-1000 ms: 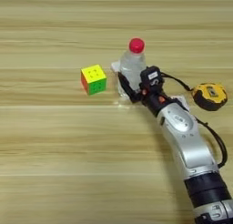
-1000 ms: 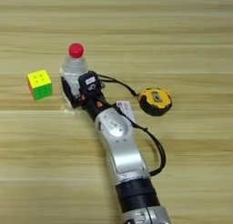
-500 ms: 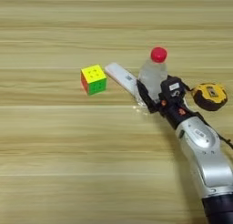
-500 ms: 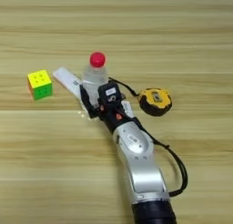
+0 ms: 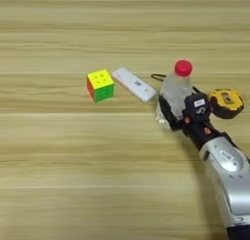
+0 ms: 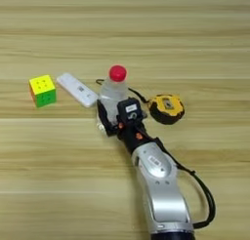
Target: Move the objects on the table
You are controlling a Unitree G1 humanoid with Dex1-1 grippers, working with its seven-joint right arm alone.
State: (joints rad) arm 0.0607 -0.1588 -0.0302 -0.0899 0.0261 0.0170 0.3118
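A clear bottle [image 5: 177, 90] with a red cap [image 6: 117, 72] stands upright at the right of the table [image 5: 73, 175]. My right gripper [image 5: 178, 114] is shut on the bottle's lower body, its black fingers on either side. To the bottle's left lies a long white remote-like bar [image 5: 135, 84] [image 6: 77, 89], slanted. Further left rests the multicoloured puzzle cube [image 5: 100, 85] [image 6: 42, 90]. A yellow-black tape measure [image 5: 225, 102] [image 6: 166, 108] lies just right of the bottle, its black strap curling behind it. The silver forearm [image 6: 156, 185] comes in from the bottom edge.
The arm's black cable [image 6: 205, 195] loops out to the right of the forearm. Wide bare wood spans the near left and the far side of the table.
The gripper has carried the bottle to the right, away from the cube and toward the tape measure. The white bar, hidden behind the bottle before, now lies uncovered.
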